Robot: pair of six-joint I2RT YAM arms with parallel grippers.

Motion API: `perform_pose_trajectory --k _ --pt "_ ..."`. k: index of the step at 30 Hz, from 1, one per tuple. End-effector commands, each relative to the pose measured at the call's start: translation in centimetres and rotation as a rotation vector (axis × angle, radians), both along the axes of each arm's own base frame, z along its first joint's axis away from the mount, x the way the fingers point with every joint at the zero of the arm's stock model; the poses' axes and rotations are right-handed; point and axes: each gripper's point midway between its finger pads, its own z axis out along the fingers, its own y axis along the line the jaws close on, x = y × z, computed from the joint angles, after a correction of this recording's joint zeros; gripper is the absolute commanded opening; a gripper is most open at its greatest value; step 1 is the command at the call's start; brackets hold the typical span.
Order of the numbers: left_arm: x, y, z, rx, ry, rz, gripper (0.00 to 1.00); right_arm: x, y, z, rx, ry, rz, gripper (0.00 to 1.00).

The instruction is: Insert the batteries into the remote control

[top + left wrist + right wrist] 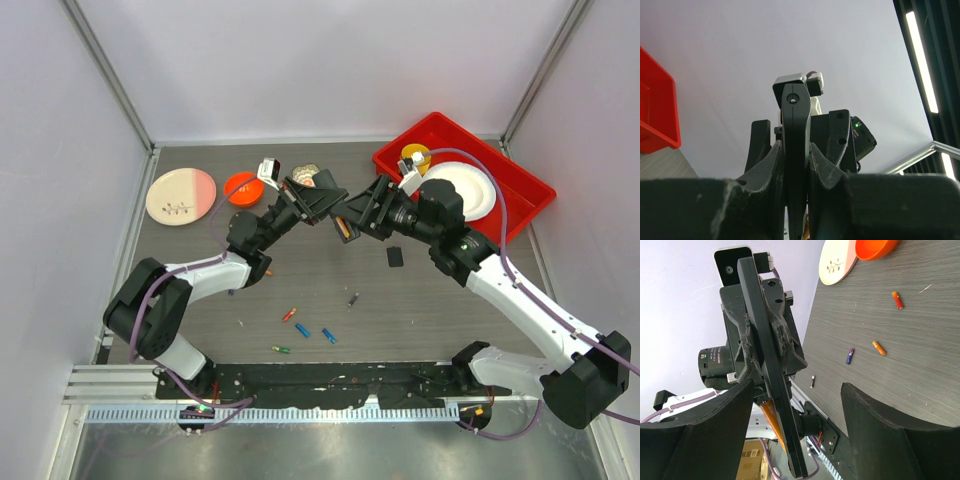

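your left gripper [796, 161] is clenched on the remote control [767, 370], held up in the air between the arms, and your right gripper [797, 395] stands released around it, so closing off centre may twist it loose (the batteries [302, 330] lie on the table [450, 320]).

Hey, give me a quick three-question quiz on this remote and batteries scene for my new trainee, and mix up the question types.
1. True or false: the left gripper is shut on the slim black plastic remote control.
2. How do the small coloured cylindrical batteries sit on the dark grey table? A: upright in a row. B: lying loose and scattered. C: stacked in one pile.
3. Fill in: the jaws of the right gripper stand ___.
Key: 1 true; 2 B; 3 open.
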Motion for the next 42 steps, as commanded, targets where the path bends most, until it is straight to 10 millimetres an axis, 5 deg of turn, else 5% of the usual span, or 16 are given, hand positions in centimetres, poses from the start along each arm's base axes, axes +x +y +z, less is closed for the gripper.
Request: perform_pose_trajectory --k 1,42 --pt "-2.8 1.8 5.9 -0.163 -0.243 0.003 0.0 -0.2 0.1 1.5 0.022 -0.047 0.021 0.75" --pt "-2.6 2.4 6.4 -0.174 -0.253 0.044 0.0 -1.3 -0.4 -0.5 0.034 -0.006 0.021 0.63"
